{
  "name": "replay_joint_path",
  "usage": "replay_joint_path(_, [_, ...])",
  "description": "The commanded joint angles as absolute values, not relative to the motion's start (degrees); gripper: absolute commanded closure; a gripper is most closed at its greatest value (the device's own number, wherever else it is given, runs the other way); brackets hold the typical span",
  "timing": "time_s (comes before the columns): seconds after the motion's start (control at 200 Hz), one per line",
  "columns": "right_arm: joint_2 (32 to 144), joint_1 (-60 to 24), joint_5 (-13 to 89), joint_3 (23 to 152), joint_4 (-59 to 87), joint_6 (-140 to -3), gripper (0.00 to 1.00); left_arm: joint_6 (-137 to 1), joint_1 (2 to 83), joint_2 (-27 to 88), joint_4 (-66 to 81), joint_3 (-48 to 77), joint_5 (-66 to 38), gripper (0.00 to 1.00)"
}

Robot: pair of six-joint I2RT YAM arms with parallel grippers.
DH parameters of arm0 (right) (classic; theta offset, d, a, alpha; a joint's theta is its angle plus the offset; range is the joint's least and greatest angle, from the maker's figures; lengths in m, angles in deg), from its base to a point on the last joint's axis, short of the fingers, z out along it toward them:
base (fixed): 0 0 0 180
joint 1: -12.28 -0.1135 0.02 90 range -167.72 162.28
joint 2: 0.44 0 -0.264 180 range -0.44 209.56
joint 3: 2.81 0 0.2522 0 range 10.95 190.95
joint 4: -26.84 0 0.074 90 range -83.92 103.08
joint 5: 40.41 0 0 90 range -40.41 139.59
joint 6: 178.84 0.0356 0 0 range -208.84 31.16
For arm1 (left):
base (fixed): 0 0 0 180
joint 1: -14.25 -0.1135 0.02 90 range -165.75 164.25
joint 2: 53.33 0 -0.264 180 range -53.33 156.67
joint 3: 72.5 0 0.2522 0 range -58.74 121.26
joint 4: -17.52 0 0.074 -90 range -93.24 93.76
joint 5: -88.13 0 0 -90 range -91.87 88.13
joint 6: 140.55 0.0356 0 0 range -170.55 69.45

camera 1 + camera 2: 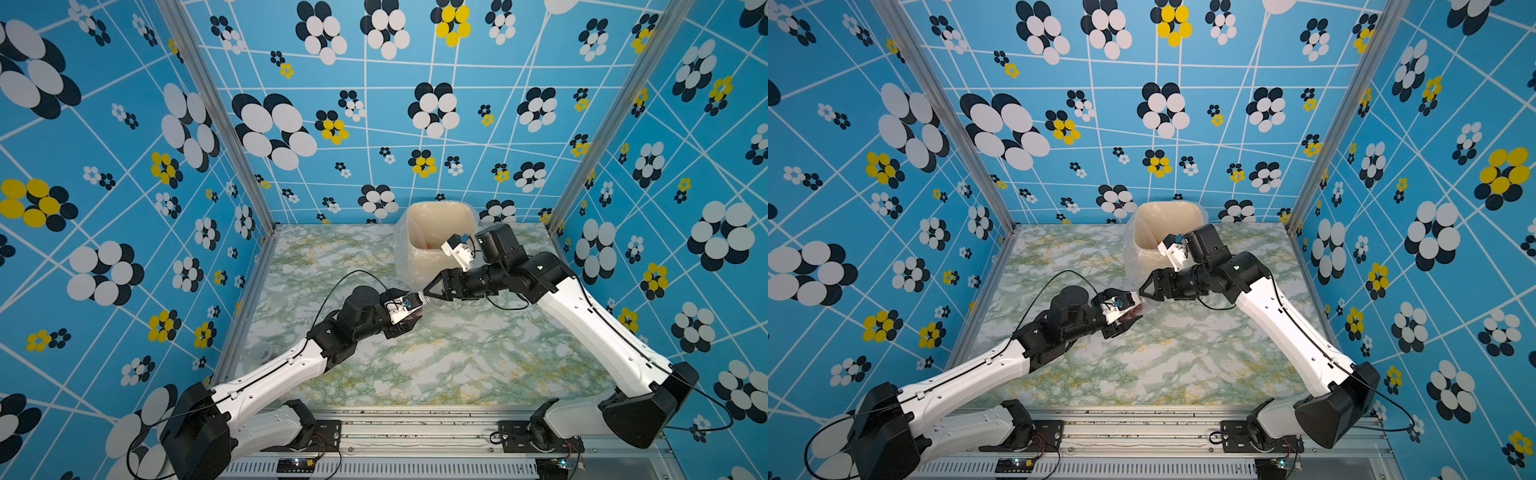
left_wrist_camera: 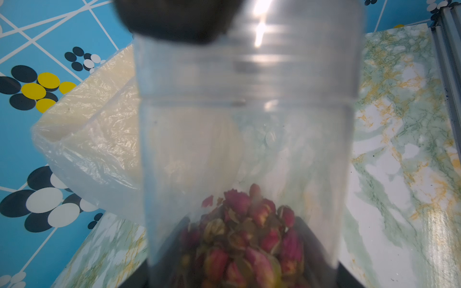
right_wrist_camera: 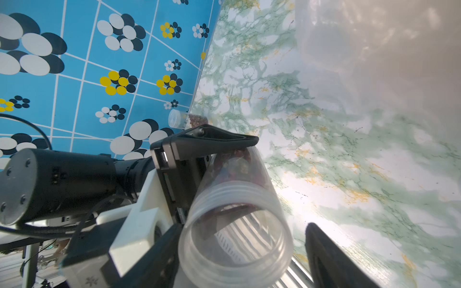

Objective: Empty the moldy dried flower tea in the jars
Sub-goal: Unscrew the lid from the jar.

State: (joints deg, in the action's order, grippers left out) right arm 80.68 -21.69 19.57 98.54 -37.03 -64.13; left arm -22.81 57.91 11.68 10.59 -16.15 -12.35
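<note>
This is a robotics lab test cell: a left arm (image 1: 282,370) and a right arm (image 1: 602,328), white and black, are bolted to a slotted aluminium rail (image 1: 415,434) with bare wires (image 1: 321,441) and small circuit boards (image 1: 297,462) along its front. Aluminium posts (image 1: 225,124) frame printed blue flower-pattern wall panels (image 1: 415,124) (flat sheets, meeting at the corners) around a marble-patterned tabletop (image 1: 457,353).

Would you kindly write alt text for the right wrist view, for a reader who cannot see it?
The left gripper holds a clear jar of reddish dried flower tea sideways, ribbed end toward the camera, between the fingers of the open right gripper. Beyond, on the marbled table, a second jar sits by the blue wall.
</note>
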Motion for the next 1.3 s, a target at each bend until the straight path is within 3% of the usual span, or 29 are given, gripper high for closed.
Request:
replay_joint_path(0.0, [81.73, -22.21, 18.23, 98.31, -37.34, -64.77, 0.28, -22.34, 58.52, 10.74, 12.28, -15.76, -12.08, 0.79])
replay_joint_path(0.335, [82.18, -22.7, 18.16, 98.48, -39.17, -73.52, 0.55, -24.01, 58.32, 11.44, 10.55, -14.97, -16.79, 0.82])
replay_joint_path(0.625, [81.21, -22.66, 24.6, 99.78, -41.14, -101.89, 0.88, -35.48, 52.3, 13.59, 9.94, -13.56, -42.55, 0.84])
replay_joint_path(1.049, [79.72, -22.87, 23.12, 97.89, -40.27, -126.82, 0.88, -46.73, 47.44, 16.14, 19.16, -14.71, -61.35, 0.84])
replay_joint_path(1.299, [79.25, -22.88, 21.48, 96.53, -39.24, -130.99, 0.8, -48.13, 47.21, 17.34, 20.46, -14.78, -62.92, 0.83])
